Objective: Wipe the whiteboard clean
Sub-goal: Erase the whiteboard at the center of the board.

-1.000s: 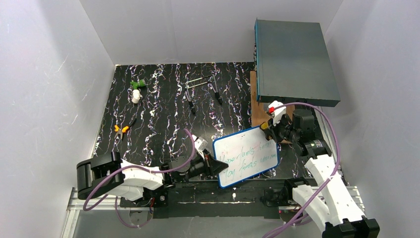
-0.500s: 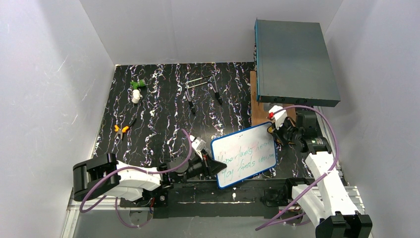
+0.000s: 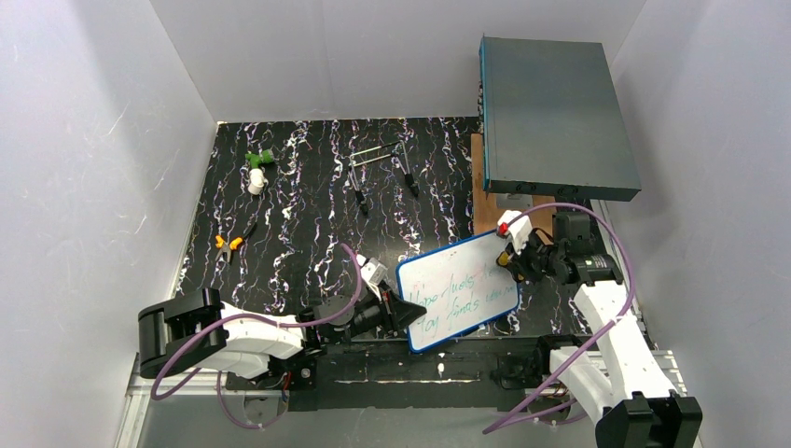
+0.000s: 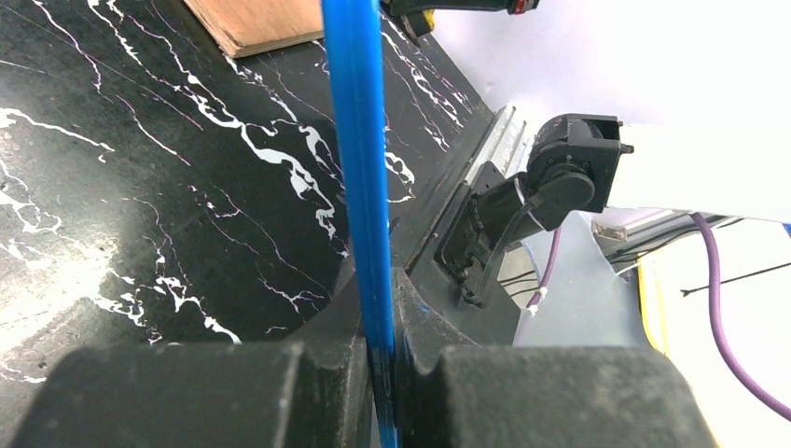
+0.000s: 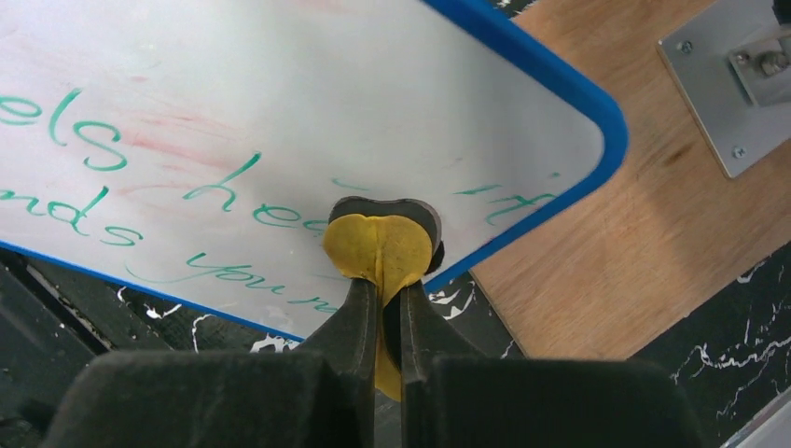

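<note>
1. The whiteboard [image 3: 457, 291] is held tilted between the two grippers, face up toward the top camera. It has a blue frame, two lines of green writing and faint red smudges.
2. The left gripper [image 4: 382, 373] has its jaws clamped on the board's left edge. The blue frame runs straight out from between its fingers.
3. The right gripper [image 5: 382, 280] has its jaws closed on a yellow pad [image 5: 378, 247] with a black backing.
4. The pad's rounded end sticks out just ahead of the fingers. It appears to touch the board's face near the right rounded corner, at the end of the green words.
5. A wood sheet [image 5: 653, 233] lies on the table beyond the right gripper, under the board's corner. It carries a metal bracket [image 5: 728, 75].
6. A grey box [image 3: 555, 117] stands beyond the right gripper, past the wood sheet.
7. The table [image 3: 298, 233] is black with white veining.
8. Well ahead of the left gripper lie orange-handled pliers [image 3: 228, 243], a green-and-white piece [image 3: 256, 170] and some thin metal tools [image 3: 382, 168], all apart from the board.
</note>
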`<state>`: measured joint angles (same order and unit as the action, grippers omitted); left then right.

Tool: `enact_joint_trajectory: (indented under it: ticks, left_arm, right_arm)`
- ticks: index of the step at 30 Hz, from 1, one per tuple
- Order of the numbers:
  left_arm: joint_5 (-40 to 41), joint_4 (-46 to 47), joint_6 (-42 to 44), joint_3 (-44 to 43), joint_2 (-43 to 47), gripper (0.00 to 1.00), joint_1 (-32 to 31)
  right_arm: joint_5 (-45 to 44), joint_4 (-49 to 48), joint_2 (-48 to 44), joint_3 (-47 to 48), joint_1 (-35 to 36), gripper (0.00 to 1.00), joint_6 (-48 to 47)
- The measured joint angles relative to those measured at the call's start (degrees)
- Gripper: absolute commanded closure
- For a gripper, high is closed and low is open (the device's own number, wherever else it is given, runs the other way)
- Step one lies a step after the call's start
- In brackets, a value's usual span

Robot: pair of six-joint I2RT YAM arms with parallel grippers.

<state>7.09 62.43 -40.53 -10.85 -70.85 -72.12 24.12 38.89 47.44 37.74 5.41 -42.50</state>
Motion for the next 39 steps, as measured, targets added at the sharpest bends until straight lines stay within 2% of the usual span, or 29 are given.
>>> enact_joint_trajectory:
  ticks: [10,16,23,27,33,39]
  left_arm:
    - [0.61,0.44,1.01,0.0,-0.2,1.0,0.04]
    - [0.61,0.5,1.16,0.0,-0.2,1.0,0.04]
    - [0.02,0.52,1.36,0.11,-0.2,1.0,0.02]
    - [-0.39,0.61,1.33,0.11,-0.42,1.0,0.02]
    - [-0.13,0.72,0.2,0.11,-0.61,1.0,0.04]
    - [0.44,0.48,-0.07,0.11,-0.44,1.0,0.07]
  right_arm:
    - [-5.88,-4.76,3.15,3.43,-0.94,0.99,6.95]
    - [-5.53,-6.08,3.13,3.48,-1.22,0.99,8.41]
    - [6.78,1.57,4.48,5.79,0.59,0.99,-1.46]
    - [8.68,3.76,3.63,5.11,3.5,0.99,-4.37]
    - [1.75,-0.46,3.15,3.67,4.74,0.99,0.76]
    - [-7.32,-4.66,3.19,2.84,2.71,0.99,3.41]
